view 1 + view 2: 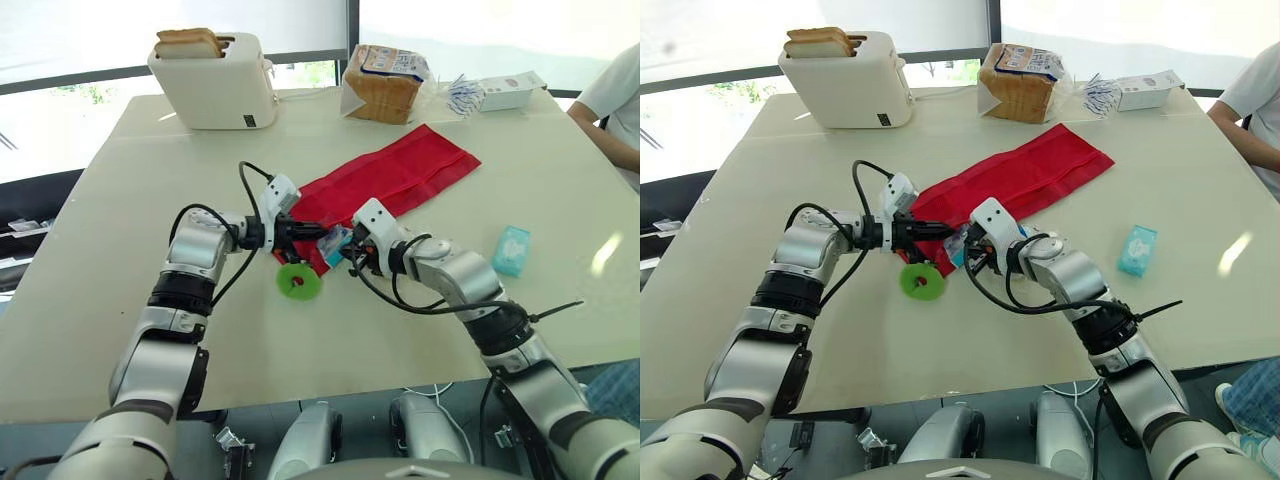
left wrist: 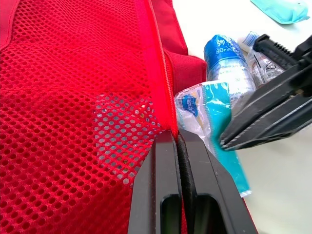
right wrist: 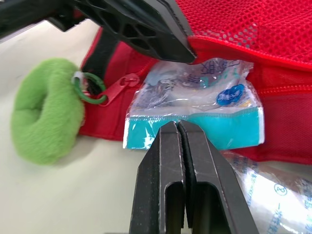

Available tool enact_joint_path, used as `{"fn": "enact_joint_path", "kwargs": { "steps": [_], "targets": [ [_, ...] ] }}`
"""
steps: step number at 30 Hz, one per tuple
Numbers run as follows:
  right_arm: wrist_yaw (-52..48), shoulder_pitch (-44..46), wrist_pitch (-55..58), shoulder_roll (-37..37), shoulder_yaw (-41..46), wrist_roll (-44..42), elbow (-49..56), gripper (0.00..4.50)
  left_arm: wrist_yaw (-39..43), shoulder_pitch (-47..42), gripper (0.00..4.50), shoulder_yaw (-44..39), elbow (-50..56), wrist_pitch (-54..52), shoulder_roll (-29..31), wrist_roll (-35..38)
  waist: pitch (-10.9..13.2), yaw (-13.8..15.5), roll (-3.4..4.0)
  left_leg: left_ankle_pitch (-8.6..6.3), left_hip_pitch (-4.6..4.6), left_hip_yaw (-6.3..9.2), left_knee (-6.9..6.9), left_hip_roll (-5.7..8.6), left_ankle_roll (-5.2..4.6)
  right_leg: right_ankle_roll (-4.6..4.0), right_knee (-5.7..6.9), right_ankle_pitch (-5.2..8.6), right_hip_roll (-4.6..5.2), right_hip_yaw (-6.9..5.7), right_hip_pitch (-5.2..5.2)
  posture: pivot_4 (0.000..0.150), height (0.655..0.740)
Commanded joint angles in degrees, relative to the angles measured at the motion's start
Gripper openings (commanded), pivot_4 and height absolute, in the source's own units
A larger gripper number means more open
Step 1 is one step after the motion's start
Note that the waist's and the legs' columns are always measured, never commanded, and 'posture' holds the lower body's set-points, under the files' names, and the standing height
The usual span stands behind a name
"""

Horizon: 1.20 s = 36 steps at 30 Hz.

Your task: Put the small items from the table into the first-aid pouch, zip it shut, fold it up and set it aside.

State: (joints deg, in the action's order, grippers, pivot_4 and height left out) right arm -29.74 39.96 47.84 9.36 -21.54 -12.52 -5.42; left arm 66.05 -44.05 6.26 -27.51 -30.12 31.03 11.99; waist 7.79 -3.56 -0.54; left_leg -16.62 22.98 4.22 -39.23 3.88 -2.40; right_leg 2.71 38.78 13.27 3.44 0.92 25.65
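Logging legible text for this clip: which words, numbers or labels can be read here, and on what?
"30m": on the blue tube beside the red pouch; the rest of its print is unreadable.
Clear packet: print is there, but too blurred to read.
Bread bag, white box and toaster labels: too small to read.

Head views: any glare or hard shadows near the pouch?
Left eye view: windows behind the toaster blown out, a sun patch on the table near its right edge, the red pouch evenly lit. Right wrist view: slight glints on the clear packet.
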Motion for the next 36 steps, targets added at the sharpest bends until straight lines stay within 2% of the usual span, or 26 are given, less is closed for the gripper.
{"fn": "enact_joint_path", "kwargs": {
  "steps": [1, 8, 16, 23, 29, 36],
  "targets": [
    [0.4, 2.3, -2.7, -1.7, 0.2, 2.0, -2.8, 0.06, 0.6, 0.0, 0.00, -0.9, 2.5, 0.1, 0.9, 0.9, 0.0, 0.0, 0.00, 0.00, 0.00, 0.00, 0.00, 0.00, 0.00, 0.00, 0.00, 0.00, 0.00, 0.00, 0.00, 0.150, 0.7400],
    [1.4, 5.6, -10.3, -6.8, 2.3, 4.1, -11.7, 0.06, 1.1, 0.9, 0.00, -0.5, 3.7, -0.2, 1.1, 1.1, 0.0, -0.4, 0.00, 0.00, -0.01, 0.00, 0.01, 0.00, 0.00, 0.00, 0.01, 0.00, 0.00, 0.00, 0.00, 0.150, 0.7400],
    [0.4, 7.5, -13.9, -10.1, 3.0, 5.6, -17.4, 0.06, 0.3, 1.2, 0.00, -0.6, 4.1, -0.2, 0.9, 0.9, 0.0, -0.5, 0.01, 0.00, -0.02, 0.01, 0.02, -0.01, 0.01, 0.00, 0.02, 0.00, -0.01, -0.01, 0.01, 0.150, 0.7400],
    [-6.8, 5.5, -8.0, -6.4, 0.3, 4.3, -10.2, 0.06, -0.1, 1.3, 0.00, -0.9, 4.0, -0.1, 0.9, 1.0, 0.0, -0.4, 0.01, 0.00, -0.03, 0.01, 0.02, -0.01, 0.01, 0.00, 0.02, 0.00, -0.01, -0.01, 0.00, 0.150, 0.7400],
    [-6.6, 3.4, -6.9, -7.6, -1.1, 5.5, -10.0, 0.06, -0.2, 1.8, 0.00, -1.1, 5.0, -0.7, 0.9, 1.3, 0.0, -0.4, 0.01, 0.00, -0.03, 0.02, 0.03, -0.01, 0.01, 0.00, 0.03, 0.00, -0.01, -0.01, 0.00, 0.150, 0.7400],
    [-1.0, 6.5, -16.7, -11.9, 1.7, 9.1, -21.2, 0.06, -0.2, 3.0, 0.00, -1.1, 7.3, -2.1, 1.2, 2.0, 0.0, -0.6, 0.00, 0.00, -0.10, 0.03, 0.05, -0.01, 0.01, 0.00, 0.03, 0.00, -0.02, -0.01, 0.00, 0.150, 0.7400]
  ]
}}
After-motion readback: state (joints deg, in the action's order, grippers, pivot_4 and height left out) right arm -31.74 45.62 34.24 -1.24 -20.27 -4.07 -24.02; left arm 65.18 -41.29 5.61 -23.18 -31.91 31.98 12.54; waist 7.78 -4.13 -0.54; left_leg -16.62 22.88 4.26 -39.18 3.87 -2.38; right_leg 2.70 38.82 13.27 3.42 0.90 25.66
